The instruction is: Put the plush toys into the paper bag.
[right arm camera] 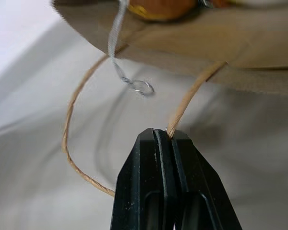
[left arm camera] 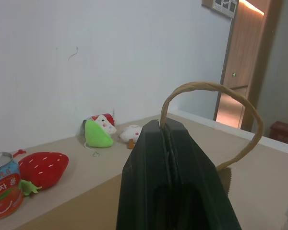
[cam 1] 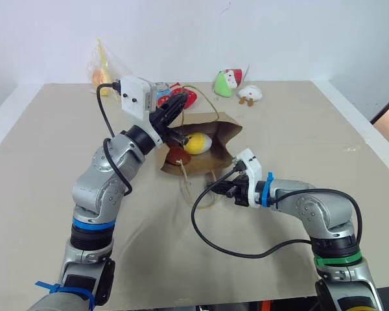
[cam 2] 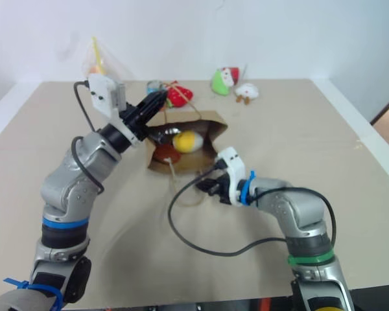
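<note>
The brown paper bag (cam 1: 224, 135) lies on its side mid-table, mouth open toward me. Inside it rest a yellow egg-shaped plush toy (cam 1: 198, 142) and a red one (cam 1: 177, 155). My left gripper (cam 1: 183, 100) is shut on the bag's upper loop handle (left arm camera: 216, 96) and holds that edge up. The right gripper (cam 1: 212, 189) is shut on the lower handle cord (right arm camera: 182, 108), low over the table in front of the mouth. More plush toys lie behind the bag: a red strawberry (cam 1: 185, 98), a green-and-red one (cam 1: 225, 82) and a white one (cam 1: 250, 94).
A printed drink can (cam 1: 162, 92) stands beside the strawberry. A clear packet with orange contents (cam 1: 98, 70) sits at the back left by the wall. A small metal ring on a thread (right arm camera: 141, 87) hangs out of the bag's mouth. The tan table (cam 1: 311, 129) stretches to the right.
</note>
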Available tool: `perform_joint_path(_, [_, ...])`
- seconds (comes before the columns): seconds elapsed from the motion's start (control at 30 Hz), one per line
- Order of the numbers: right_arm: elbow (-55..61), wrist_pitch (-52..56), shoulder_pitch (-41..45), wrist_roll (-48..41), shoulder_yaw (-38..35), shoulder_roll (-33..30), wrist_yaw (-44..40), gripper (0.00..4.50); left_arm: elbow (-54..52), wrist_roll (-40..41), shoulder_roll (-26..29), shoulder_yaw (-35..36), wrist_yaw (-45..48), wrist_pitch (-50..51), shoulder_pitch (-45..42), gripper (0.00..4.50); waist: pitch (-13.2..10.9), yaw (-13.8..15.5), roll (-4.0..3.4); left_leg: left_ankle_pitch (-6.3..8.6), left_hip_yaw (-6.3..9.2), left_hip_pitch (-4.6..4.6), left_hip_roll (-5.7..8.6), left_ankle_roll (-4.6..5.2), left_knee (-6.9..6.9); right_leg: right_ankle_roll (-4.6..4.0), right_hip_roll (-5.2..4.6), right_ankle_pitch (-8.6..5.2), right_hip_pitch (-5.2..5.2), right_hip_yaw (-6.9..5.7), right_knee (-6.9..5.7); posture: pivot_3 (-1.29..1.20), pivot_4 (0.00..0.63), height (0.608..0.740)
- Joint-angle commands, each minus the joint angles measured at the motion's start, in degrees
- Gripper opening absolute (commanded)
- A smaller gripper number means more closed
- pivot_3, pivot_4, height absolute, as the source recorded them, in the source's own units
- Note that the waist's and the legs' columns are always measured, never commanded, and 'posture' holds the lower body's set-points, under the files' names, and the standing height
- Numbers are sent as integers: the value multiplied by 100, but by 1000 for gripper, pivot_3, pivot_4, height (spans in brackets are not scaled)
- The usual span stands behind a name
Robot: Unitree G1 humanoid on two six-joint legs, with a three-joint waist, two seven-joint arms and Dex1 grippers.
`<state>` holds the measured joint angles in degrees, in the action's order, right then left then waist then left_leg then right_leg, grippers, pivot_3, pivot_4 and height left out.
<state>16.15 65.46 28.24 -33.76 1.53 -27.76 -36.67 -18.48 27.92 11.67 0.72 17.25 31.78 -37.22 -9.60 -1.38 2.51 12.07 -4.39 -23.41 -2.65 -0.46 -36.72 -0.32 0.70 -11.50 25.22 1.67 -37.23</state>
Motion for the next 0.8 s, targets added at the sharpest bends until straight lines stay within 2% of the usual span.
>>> perform_joint_path(0.03, [396,-239,480,-341,-397,-280,-346,194,-131,-52,86,38,87,-107,-156,0,0,-1,0,0,0,0,1,0,0,0,-1,0,0,0,0,0,150,740])
perform_joint_path(0.23, [469,188,1198,-1014,-988,-562,-496,194,65,172,445,320,457,17,-538,0,0,0,0,0,0,-2,0,0,0,0,1,0,2,-2,0,0,150,740])
perform_joint_path(0.47, [232,1644,2088,-1936,-1814,-585,95,194,275,1271,1001,777,1118,991,-1004,0,-1,0,0,0,2,-6,-2,0,7,-3,0,-2,6,-4,4,0,150,740])
perform_joint_path(0.53, [-5,2277,2419,-1896,-1973,-529,388,194,363,1483,1040,835,1140,1264,-1028,0,-1,-1,0,0,0,-9,-5,0,7,-3,-3,-2,7,-3,5,0,150,740])
perform_joint_path(0.67, [-164,2403,2553,-1773,-1865,-557,594,194,478,1368,1149,668,1290,1284,-856,0,-1,-2,0,0,-2,-8,-6,0,6,-3,-8,-2,7,-2,4,0,150,740])
perform_joint_path(0.8, [-178,2141,2357,-1466,-1389,-510,743,194,652,898,1236,436,1354,963,-642,0,-1,-4,-1,0,-1,-9,-2,0,7,-3,-7,-2,7,-2,5,0,150,740])
